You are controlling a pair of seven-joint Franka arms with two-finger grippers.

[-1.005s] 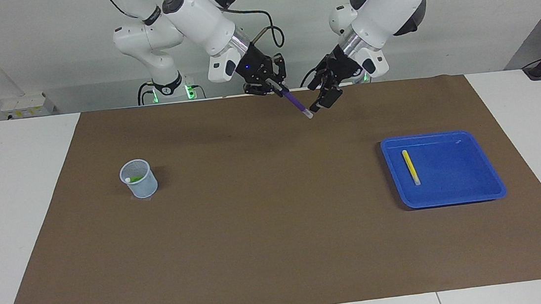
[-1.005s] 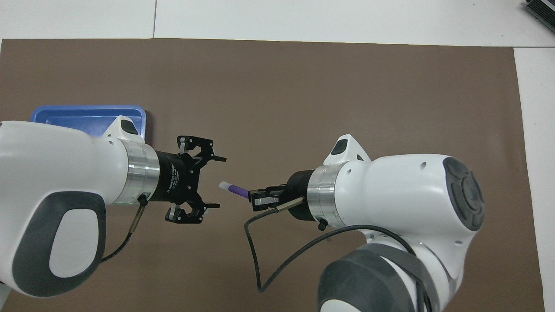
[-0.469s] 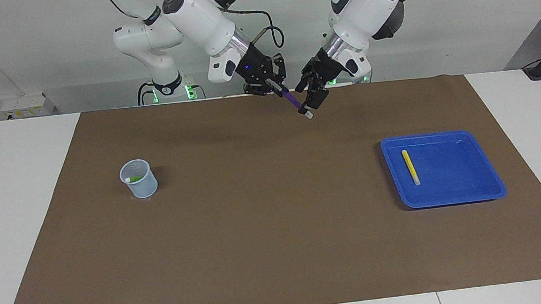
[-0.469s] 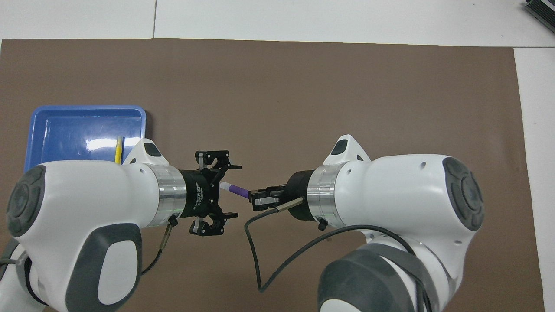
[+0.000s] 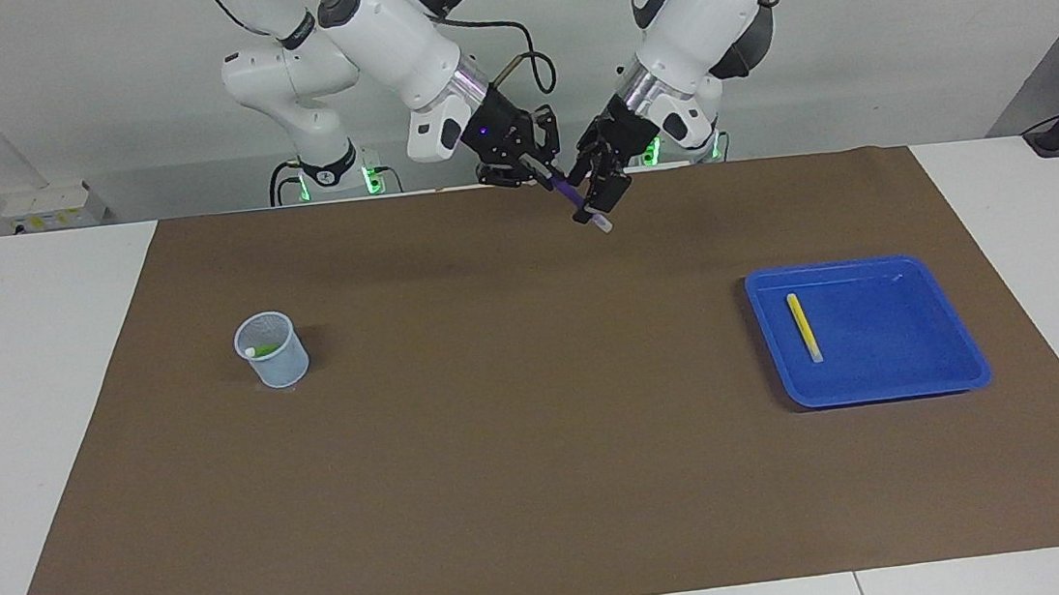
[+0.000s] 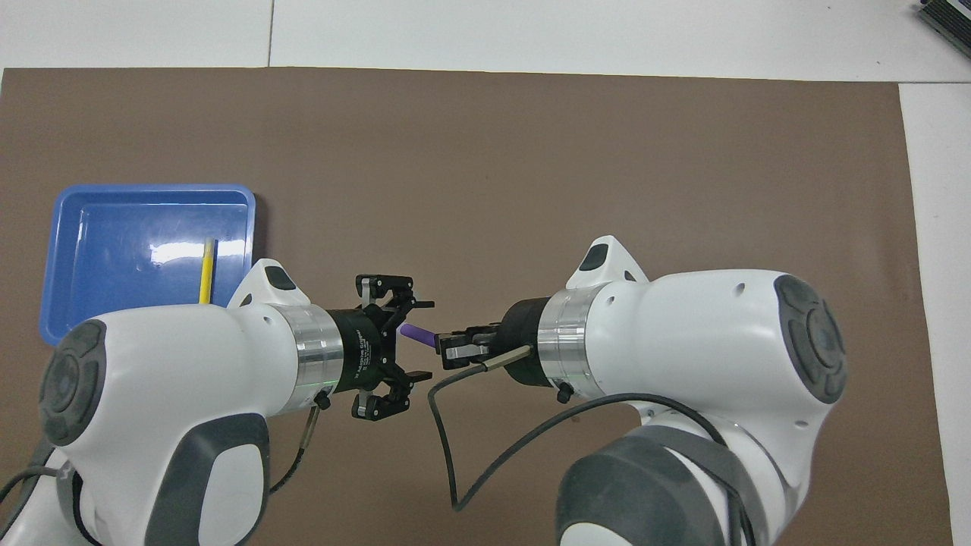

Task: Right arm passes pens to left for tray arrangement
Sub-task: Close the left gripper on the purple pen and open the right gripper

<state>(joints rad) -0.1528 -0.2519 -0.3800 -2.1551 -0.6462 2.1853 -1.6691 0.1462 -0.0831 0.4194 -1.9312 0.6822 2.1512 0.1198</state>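
Handover midair: right gripper (image 5: 540, 168) fingers clamp purple pen (image 5: 573, 198); left gripper (image 5: 599, 195) fingers open around it, should close squarely before release.

White surface (image 5: 44, 403) w/ brown mat (image 5: 525, 453) on top; plain pale wall (image 5: 901, 19) at the robots' end, even light.

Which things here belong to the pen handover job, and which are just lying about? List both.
Job:
- slim purple marker pen, held by the right gripper
- left gripper, around the pen's tip
- slim yellow marker pen in the shallow blue plastic tray
- green pen in the pale-blue mesh cup

Lying about:
- brown table mat
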